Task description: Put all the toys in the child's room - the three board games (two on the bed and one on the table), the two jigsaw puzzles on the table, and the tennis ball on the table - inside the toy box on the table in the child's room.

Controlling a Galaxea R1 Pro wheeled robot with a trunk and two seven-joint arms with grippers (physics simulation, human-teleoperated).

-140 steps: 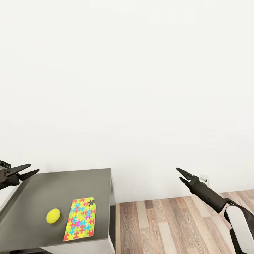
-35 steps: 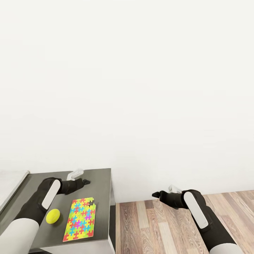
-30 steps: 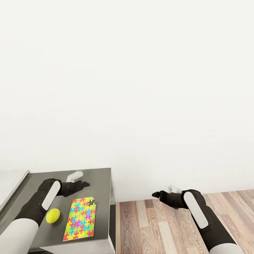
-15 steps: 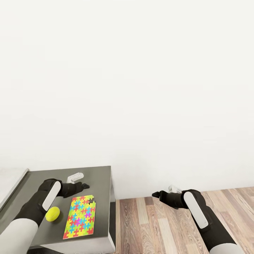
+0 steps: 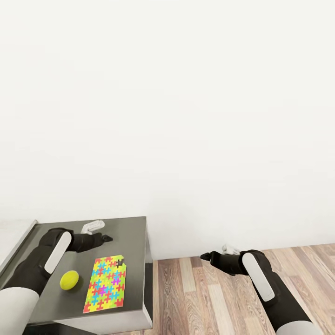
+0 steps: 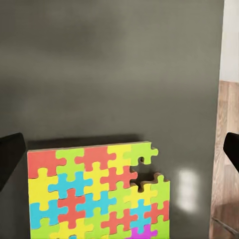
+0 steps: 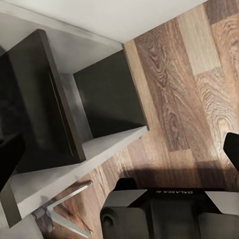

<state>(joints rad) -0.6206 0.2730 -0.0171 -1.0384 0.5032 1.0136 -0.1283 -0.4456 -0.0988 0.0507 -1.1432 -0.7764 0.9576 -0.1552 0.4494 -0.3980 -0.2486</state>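
On the dark grey section of the table (image 5: 56, 232) lies one jigsaw puzzle (image 5: 106, 284), a flat box with a notch at its far corner. The yellow tennis ball (image 5: 70, 280) rests just left of it. My left gripper (image 5: 106, 238) hovers over the table just beyond the puzzle's far edge. In the left wrist view the left gripper (image 6: 119, 154) is open and empty, with the jigsaw puzzle (image 6: 97, 194) below it. My right gripper (image 5: 204, 256) hangs open and empty over the wood floor, right of the table. The toy box, board games and bed are out of view.
A white wall (image 5: 186, 116) rises right behind the table. The pale desktop (image 5: 11, 232) adjoins the dark section at the far left. Wood-plank floor (image 5: 209, 298) lies right of the table. The right wrist view shows the table's open side (image 7: 104, 99) and my base (image 7: 164, 209).
Since 4.7 s ago both arms have folded down and inward. In the last half second the left arm drew back to the left, and the view shifted slightly. Puzzle and ball stayed put.
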